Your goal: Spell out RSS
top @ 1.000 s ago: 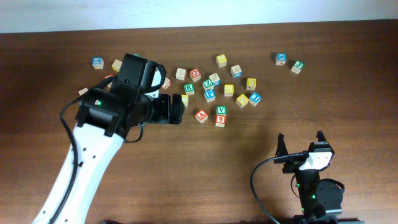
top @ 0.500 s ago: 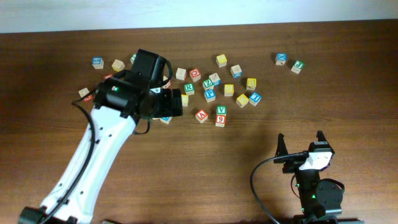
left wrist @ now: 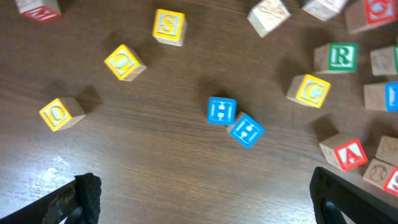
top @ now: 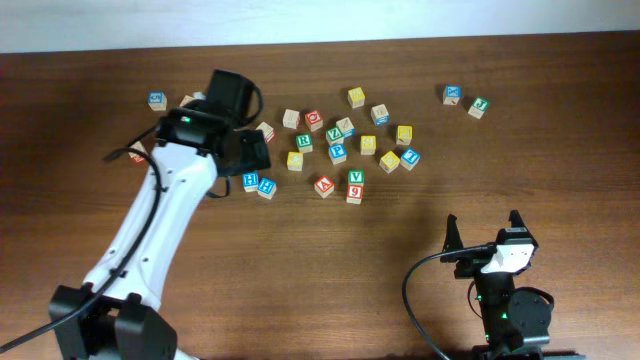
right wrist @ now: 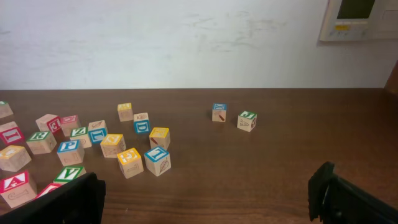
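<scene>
Since a second ago your left gripper (left wrist: pixel 202 193) has swung left and toward the far edge. That uncovers two blue H cubes (left wrist: pixel 221 111), which lie touching each other just ahead of it. No cube has shifted, and the right gripper (top: pixel 483 228) has stayed parked near the front right edge. Both pairs of fingers are spread wide with nothing between them.

The green R cube (left wrist: pixel 341 57) sits up and to the right of the H pair in the left wrist view, with a yellow C cube (left wrist: pixel 309 90) just beside it. The yellow S cube (left wrist: pixel 168 26) stands well apart on the other side, near a yellow O cube and a yellow D cube, and the arm hides it from overhead. More yellow cubes (top: pixel 368 144) lie further right, but you cannot read a second S among them.

The table (top: pixel 560 150) is dark brown wood, against a white wall (right wrist: pixel 186 37).
</scene>
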`<state>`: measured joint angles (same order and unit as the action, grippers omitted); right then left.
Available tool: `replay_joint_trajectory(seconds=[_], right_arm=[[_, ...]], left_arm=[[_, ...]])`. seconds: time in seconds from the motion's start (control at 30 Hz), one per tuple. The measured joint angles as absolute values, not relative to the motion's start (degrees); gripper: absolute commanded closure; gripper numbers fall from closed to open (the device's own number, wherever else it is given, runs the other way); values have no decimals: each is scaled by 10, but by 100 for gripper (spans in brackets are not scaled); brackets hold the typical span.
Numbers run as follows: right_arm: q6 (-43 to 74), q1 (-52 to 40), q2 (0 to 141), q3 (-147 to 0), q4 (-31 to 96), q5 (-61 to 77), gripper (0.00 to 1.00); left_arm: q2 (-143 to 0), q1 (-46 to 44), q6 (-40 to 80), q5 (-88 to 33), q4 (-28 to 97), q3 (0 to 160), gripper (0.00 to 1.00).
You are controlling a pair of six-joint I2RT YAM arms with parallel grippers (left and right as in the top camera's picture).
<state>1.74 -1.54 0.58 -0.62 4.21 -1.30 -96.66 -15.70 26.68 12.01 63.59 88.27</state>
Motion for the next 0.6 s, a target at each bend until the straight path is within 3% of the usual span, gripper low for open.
replay_joint_trajectory(seconds=[0.2,0.37,0.6], right_arm=[[18,-15,6,-6,42,-13,2],[17,-15,6,-6,42,-13,2],[18,-15,6,-6,42,-13,2]], left_arm=[[-967,-77,266,66,635,882,0],[-971,-82,264,16,627,882,5],[-1009,-134,229,-7,631,857,4]])
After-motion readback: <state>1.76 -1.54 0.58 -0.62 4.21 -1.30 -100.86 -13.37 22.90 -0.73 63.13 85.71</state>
